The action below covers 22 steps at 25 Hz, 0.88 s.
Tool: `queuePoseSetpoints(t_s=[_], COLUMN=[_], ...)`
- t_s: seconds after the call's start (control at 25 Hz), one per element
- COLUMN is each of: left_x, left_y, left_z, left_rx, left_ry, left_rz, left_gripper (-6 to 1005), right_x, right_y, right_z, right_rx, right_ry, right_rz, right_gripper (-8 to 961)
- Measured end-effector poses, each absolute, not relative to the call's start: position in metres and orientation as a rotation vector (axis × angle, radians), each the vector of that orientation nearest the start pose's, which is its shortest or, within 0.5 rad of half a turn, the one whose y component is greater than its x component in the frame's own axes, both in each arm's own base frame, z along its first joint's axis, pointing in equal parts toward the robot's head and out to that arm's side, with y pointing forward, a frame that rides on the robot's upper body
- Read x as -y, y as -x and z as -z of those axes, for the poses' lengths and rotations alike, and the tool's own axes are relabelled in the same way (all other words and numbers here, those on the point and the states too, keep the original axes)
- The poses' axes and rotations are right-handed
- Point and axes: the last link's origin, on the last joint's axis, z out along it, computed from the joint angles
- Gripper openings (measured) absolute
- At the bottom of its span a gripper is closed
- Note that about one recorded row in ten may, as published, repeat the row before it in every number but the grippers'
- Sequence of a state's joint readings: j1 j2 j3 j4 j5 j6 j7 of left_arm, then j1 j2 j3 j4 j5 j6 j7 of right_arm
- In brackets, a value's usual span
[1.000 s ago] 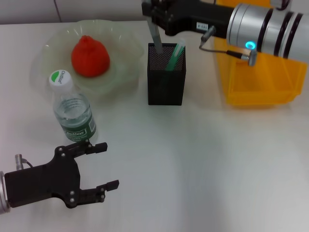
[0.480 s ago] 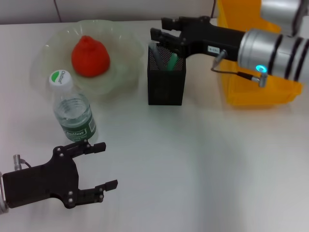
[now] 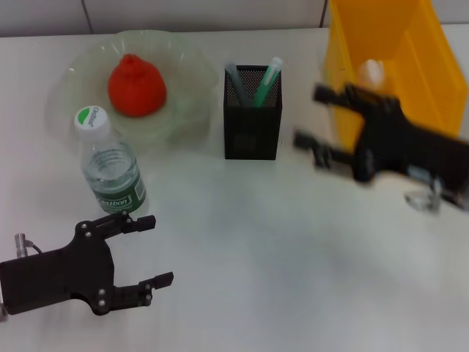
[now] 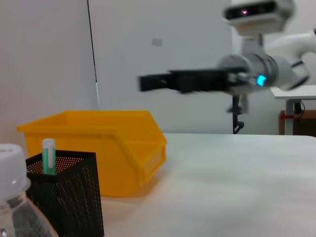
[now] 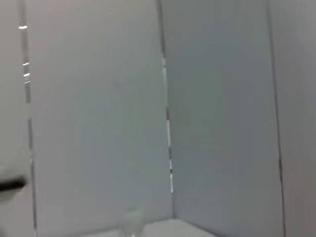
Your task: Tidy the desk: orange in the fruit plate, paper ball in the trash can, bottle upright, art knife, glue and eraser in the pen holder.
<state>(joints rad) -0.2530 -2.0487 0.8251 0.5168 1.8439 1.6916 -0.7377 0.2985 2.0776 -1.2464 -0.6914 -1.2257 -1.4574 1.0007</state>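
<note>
The orange lies in the pale-green fruit plate at the back left. The bottle stands upright in front of the plate. The black mesh pen holder holds a grey art knife and a green glue stick. The paper ball lies in the yellow trash can. The eraser is out of view. My right gripper is open and empty, between the pen holder and the trash can. My left gripper is open and empty, in front of the bottle.
The left wrist view shows the trash can, the pen holder with the glue stick, the bottle and my right arm farther off. The right wrist view shows only a wall.
My right gripper let go of the grey art knife in the pen holder and has pulled away to the right and forward. The left arm has barely moved.
</note>
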Motion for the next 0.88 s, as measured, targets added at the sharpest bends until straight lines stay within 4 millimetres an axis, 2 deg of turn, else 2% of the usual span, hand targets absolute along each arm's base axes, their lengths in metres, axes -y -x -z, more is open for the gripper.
queuePoseSetpoints(t_s=[0.04,0.12,0.24,0.32,0.88], left_x=[-0.226,-0.225,-0.225,-0.225,-0.221], left_y=[0.320,0.319,0.320,0.320,0.317], left_z=[0.015,0.015,0.015,0.016,0.016], left_rx=[0.144,0.144,0.145,0.144,0.138], left_ry=[2.722,2.722,2.724,2.728,2.743], left_rz=[0.755,0.759,0.754,0.751,0.788], left_gripper=[812,812,813,813,812], right_x=[-0.277,-0.270,-0.240,-0.234,-0.229], right_y=[-0.255,-0.261,-0.279,-0.281,-0.281], right_z=[0.020,0.023,0.039,0.044,0.056], right_rx=[-0.155,-0.138,-0.051,-0.042,-0.073], right_ry=[2.501,2.512,2.526,2.519,2.642], right_rz=[-1.055,-1.049,-1.027,-1.022,-0.999], right_gripper=[640,733,791,829,825])
